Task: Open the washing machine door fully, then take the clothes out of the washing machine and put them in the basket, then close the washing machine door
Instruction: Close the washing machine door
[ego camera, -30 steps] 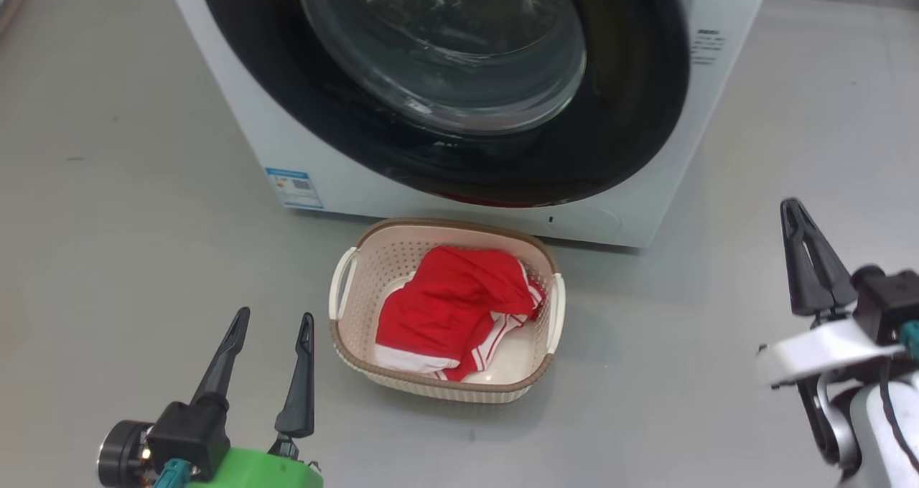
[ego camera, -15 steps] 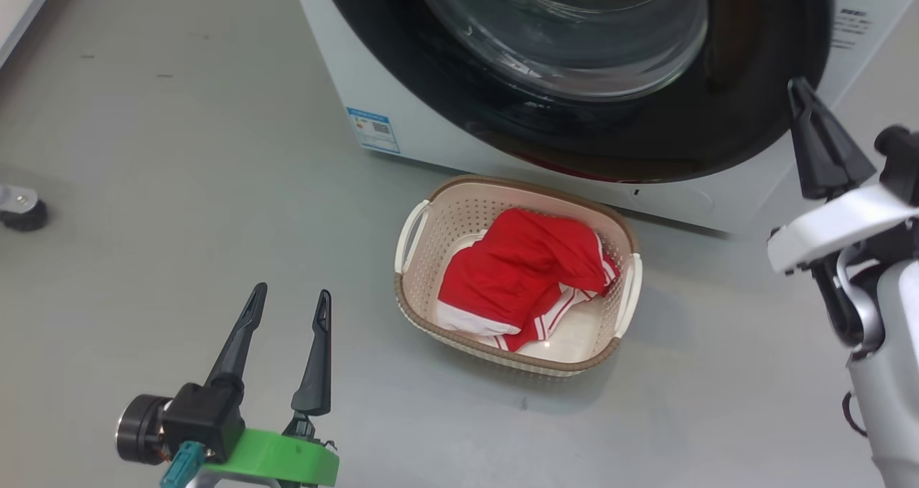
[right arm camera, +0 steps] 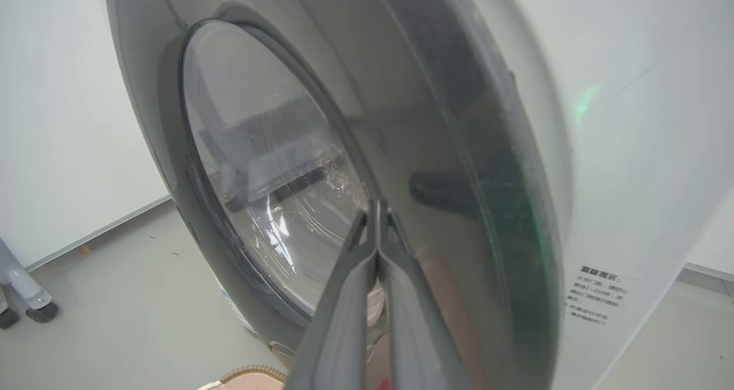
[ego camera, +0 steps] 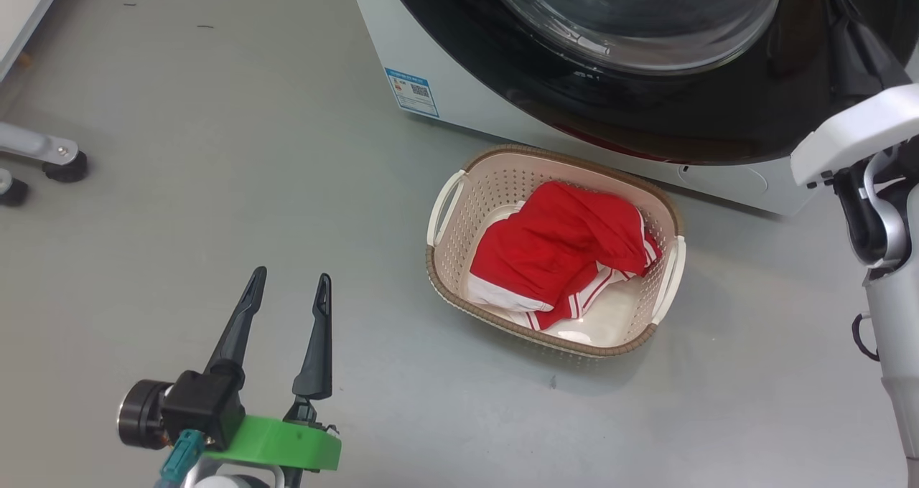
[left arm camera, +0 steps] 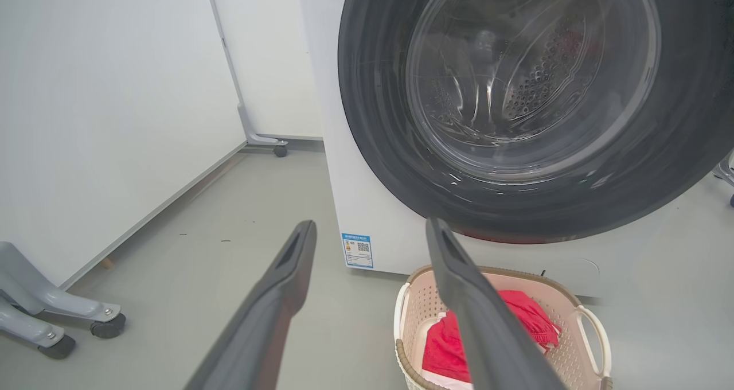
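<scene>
The washing machine (ego camera: 459,108) fills the top of the head view. Its door (ego camera: 646,108) lies against the white front, black rim around the glass bowl. In front of it on the floor stands the basket (ego camera: 488,194), and the red clothes (ego camera: 560,251) lie inside it. My left gripper (ego camera: 291,278) hovers open and empty at the lower left, well left of the basket. Between its fingers, the left wrist view shows mostly grey floor and the machine's lower left corner. My right gripper (ego camera: 836,0) is shut and empty, and its tip (right arm camera: 375,203) points at the door's right rim (right arm camera: 459,120).
The grey legs and castors of a stand (ego camera: 50,158) are on the floor at the far left, beside a white wall panel (left arm camera: 114,120). A blue label (left arm camera: 357,250) marks the machine's lower left corner. Open grey floor lies between my left gripper and the basket.
The head view has swung, shifting the whole picture rightward. My shut right gripper has moved across to the door's right rim. The left gripper and the clothes have stayed put.
</scene>
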Available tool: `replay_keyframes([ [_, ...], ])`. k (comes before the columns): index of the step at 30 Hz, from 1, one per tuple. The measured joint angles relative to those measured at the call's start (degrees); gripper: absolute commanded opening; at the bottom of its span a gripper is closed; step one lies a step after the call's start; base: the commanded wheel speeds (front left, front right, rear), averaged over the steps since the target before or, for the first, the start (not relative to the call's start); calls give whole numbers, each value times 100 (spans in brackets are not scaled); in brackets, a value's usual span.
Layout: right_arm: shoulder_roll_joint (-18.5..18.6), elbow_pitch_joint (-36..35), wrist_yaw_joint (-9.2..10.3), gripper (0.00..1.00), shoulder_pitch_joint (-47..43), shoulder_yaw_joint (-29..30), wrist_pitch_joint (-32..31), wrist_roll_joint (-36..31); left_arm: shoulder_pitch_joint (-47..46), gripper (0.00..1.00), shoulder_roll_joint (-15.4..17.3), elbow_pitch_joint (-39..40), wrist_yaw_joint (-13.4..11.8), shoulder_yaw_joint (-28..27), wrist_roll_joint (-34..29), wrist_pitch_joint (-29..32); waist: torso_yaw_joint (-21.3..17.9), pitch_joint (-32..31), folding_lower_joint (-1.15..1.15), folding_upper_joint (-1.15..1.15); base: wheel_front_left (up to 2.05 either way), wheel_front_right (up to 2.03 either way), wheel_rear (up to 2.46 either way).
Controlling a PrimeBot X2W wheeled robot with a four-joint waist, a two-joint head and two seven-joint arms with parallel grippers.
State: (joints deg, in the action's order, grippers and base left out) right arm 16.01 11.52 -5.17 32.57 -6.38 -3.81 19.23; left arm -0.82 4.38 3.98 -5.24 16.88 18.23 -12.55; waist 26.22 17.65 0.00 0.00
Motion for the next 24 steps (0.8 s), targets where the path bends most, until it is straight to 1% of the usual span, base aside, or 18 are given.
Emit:
replay_keyframes([
  [10, 113, 356, -33, 0, 442, 11, -62, 0, -155, 100, -42, -88, 9, 31, 40, -64, 65, 108, 0, 0, 0, 0, 0],
  [14, 171, 467, -76, 0, 535, 52, -62, 0, -170, 100, -51, -130, 10, 41, 40, -66, 88, 120, 0, 0, 0, 0, 0],
  [17, 288, 542, -75, 0, 626, 171, -62, 0, -211, 100, -67, -171, 55, 125, 41, -71, 136, 131, 0, 0, 0, 0, 0],
  [22, 628, 702, -71, 0, 873, 367, -60, -9, -276, 100, -115, -229, 105, 214, 43, -114, 264, 161, 0, 0, 0, 0, 0],
  [24, 702, 754, -71, 0, 983, 407, -62, -9, -276, 100, -122, -240, 105, 219, 63, -114, 317, 178, 0, 0, 0, 0, 0],
])
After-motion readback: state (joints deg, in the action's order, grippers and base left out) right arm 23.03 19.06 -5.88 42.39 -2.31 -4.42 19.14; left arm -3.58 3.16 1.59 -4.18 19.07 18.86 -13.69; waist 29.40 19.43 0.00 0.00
